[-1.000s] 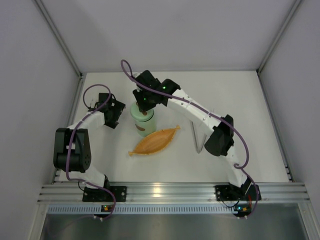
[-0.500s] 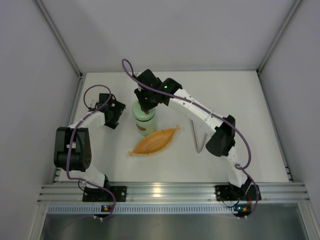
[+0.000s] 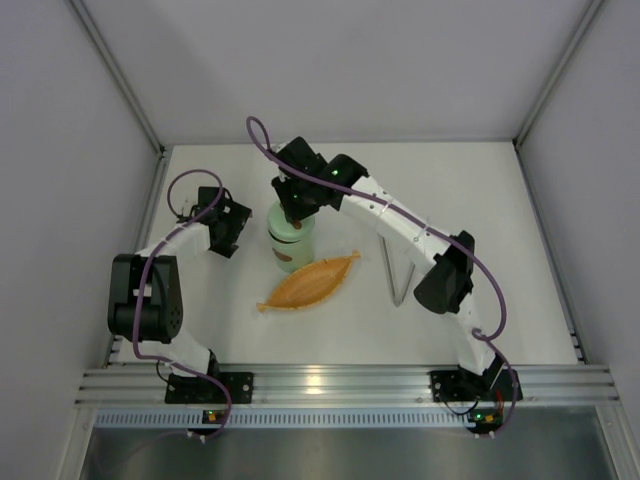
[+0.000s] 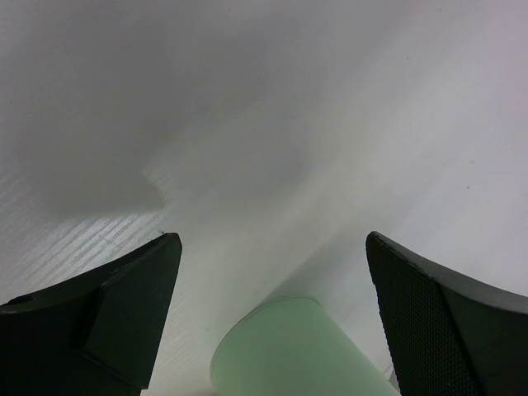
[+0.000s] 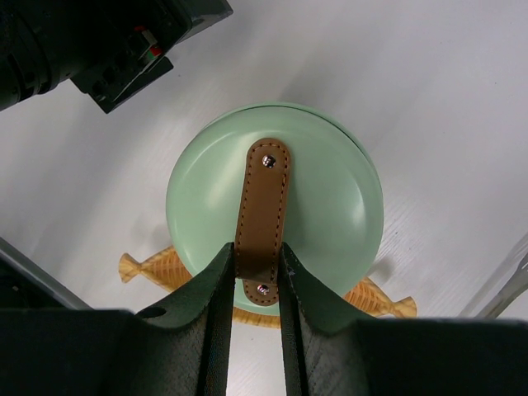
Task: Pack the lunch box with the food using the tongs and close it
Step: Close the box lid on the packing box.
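Top view: the right tool point(image 3: 296, 215) stays over the lunch box point(image 3: 288, 256), far and left of centre on the tabletop point(image 3: 480, 200). Over the last second the arm has edged slightly right. The mint lid point(image 3: 292, 229) has gone with it and now sits over the tub. We judge that closing is under way. From here we cannot tell whether the lid is fully seated. The tongs point(image 3: 398, 274) lie apart to the right, untouched. The orange leaf-shaped tray point(image 3: 310, 283) lies just near of the tub, and we see no loose food on it, so packing looks done. The left tool point(image 3: 232, 230) waits just left of the tub, as it did a second ago. A brown mark on the tub's side is too small to read.

Left wrist view: the left tool point(image 4: 272, 247) has its fingers point(image 4: 99, 330) well apart, holding nothing. The lunch box point(image 4: 289, 351) shows low between them, and neither finger touches it. No writing shows.

Right wrist view: the right tool point(image 5: 254, 276) is clamped on the near end of the brown stitched handle point(image 5: 264, 194), which lies across the round lid point(image 5: 330, 198). The tips of the leaf-shaped tray point(image 5: 144, 268) show past the lid on both sides. The handle has two rivets but no brand or lettering.
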